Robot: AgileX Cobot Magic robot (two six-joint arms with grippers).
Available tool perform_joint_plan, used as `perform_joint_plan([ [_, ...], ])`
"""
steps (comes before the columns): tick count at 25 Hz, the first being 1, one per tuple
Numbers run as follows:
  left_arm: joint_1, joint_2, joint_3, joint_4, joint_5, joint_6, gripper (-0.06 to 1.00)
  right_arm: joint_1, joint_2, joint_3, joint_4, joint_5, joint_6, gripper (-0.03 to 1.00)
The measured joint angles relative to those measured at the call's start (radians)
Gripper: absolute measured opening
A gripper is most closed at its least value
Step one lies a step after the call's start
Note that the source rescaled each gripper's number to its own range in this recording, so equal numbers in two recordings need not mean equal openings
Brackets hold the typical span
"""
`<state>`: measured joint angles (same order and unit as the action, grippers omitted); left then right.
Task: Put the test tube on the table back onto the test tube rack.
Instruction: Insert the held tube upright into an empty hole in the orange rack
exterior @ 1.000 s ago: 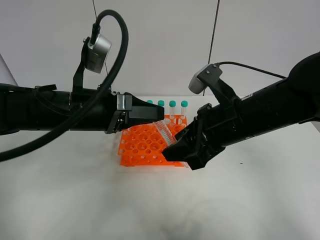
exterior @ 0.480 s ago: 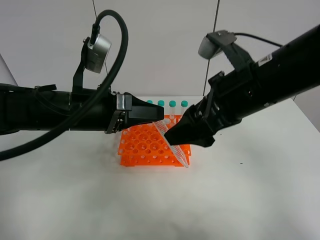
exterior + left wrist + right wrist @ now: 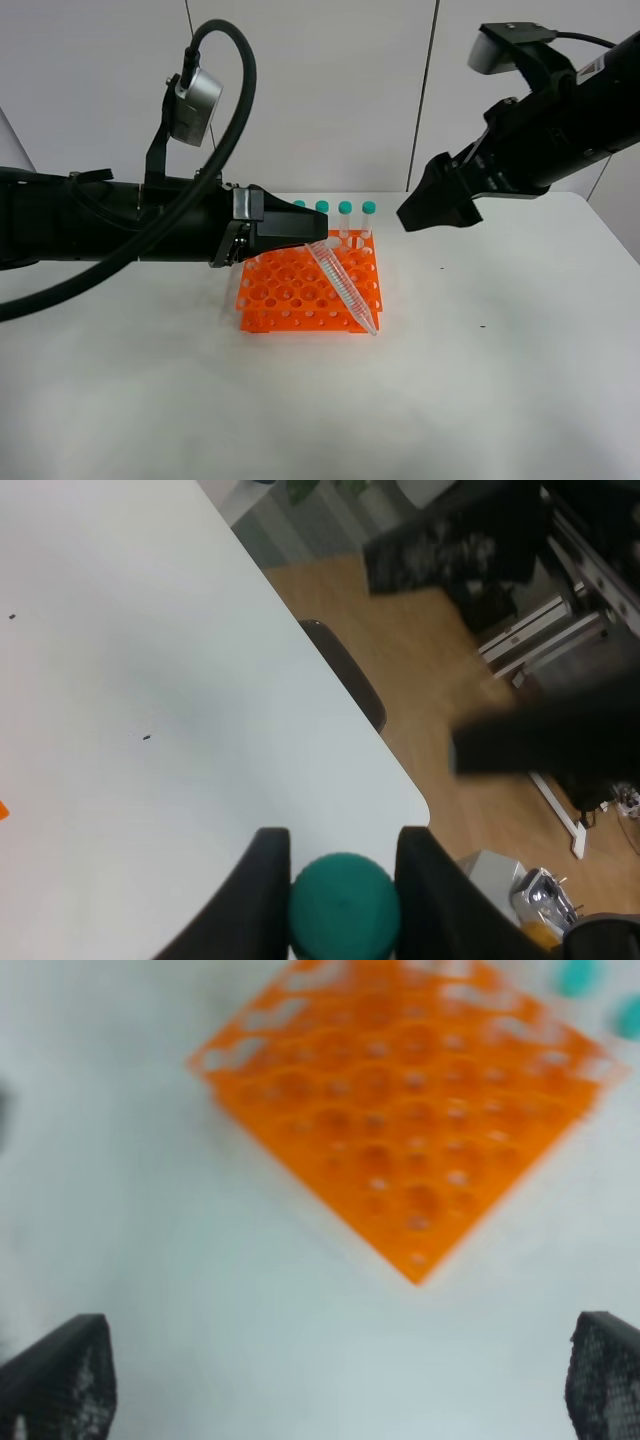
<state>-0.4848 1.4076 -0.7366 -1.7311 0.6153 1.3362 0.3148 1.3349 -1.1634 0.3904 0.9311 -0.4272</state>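
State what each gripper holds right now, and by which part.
The left gripper holds the test tube by its teal cap, with fingers on either side of it. The right gripper is open and holds nothing.

A clear tube (image 3: 343, 286) with a teal cap (image 3: 344, 898) is in the black left gripper (image 3: 318, 238). Ahead of the black right gripper (image 3: 425, 212), the rack (image 3: 400, 1110) is bright orange, patterned with rows of round holes. The table (image 3: 300, 410) is plain white.
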Motion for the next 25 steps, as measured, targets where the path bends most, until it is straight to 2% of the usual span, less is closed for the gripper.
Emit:
perform_joint_plan([
  [6,0.0,0.0,0.0,0.0,0.0,0.0,0.0,-0.144,0.059,0.0,-0.146,0.044,0.192,1.0],
  [13,0.0,0.0,0.0,0.0,0.0,0.0,0.0,-0.203,0.146,0.0,-0.365,0.157,0.419,1.0],
  [19,0.0,0.0,0.0,0.0,0.0,0.0,0.0,-0.229,0.154,0.0,-0.398,0.271,0.446,1.0],
  [25,0.0,0.0,0.0,0.0,0.0,0.0,0.0,-0.229,0.081,0.086,-0.398,0.28,0.446,1.0],
])
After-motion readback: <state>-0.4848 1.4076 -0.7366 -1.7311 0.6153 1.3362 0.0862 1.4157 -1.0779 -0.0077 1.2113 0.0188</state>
